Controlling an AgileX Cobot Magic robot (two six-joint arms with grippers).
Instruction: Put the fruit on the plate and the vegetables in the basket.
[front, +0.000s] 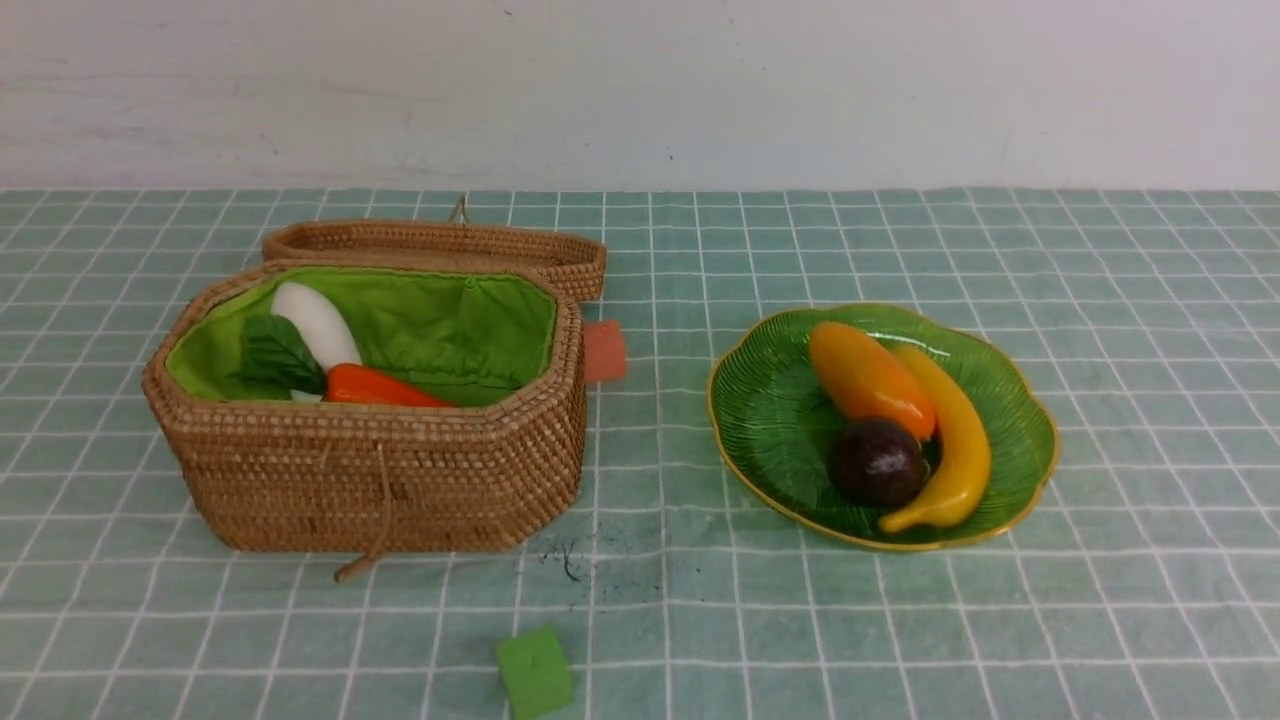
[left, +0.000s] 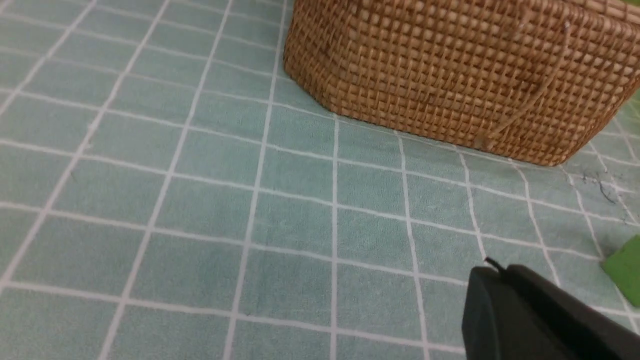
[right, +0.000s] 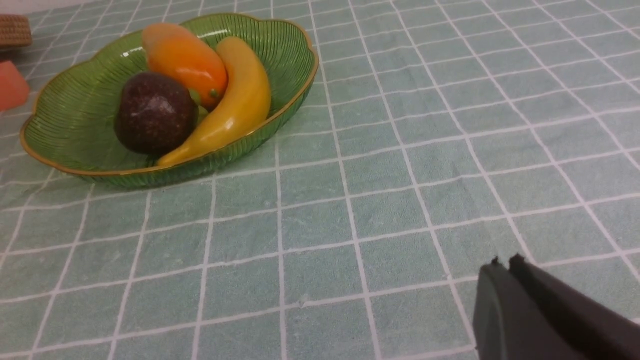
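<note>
Basket: brown woven wicker basket (front: 380, 470) stands on the left part of the tabletop (front: 1100, 620), which is covered by a pale green cloth with a white grid; its lid (front: 440, 245) is thrown back behind it and the lime green lining (front: 450, 330) shows
Vegetables: the white radish (front: 315, 322) with its green leaves lies inside the basket toward its left end, the orange-red carrot (front: 380, 388) lies just in front of it; an eggplant cannot be made out in the basket from any view
Plate: green leaf-shaped plate (front: 770, 420) with a thin yellow rim sits to the right of the basket, well apart from it
Fruit: all three lie on the plate, the orange oval fruit (front: 868, 378) at the back, the yellow banana (front: 960, 440) along the right side touching it, the dark mangosteen (front: 876, 460) in front between them
Other things: a small green cube (front: 535, 672) lies on the cloth near the front edge, in front of the basket's right corner; a salmon block (front: 604, 350) sits just beside the basket's right rear corner
Left claw: the left claw (left: 492, 267) is seen in its wrist view with jaws together, nothing between them, above bare cloth near the basket's front wall
Right claw: the right claw (right: 505, 262) is seen in its wrist view with jaws together and empty, over bare cloth, well apart from the plate
</note>
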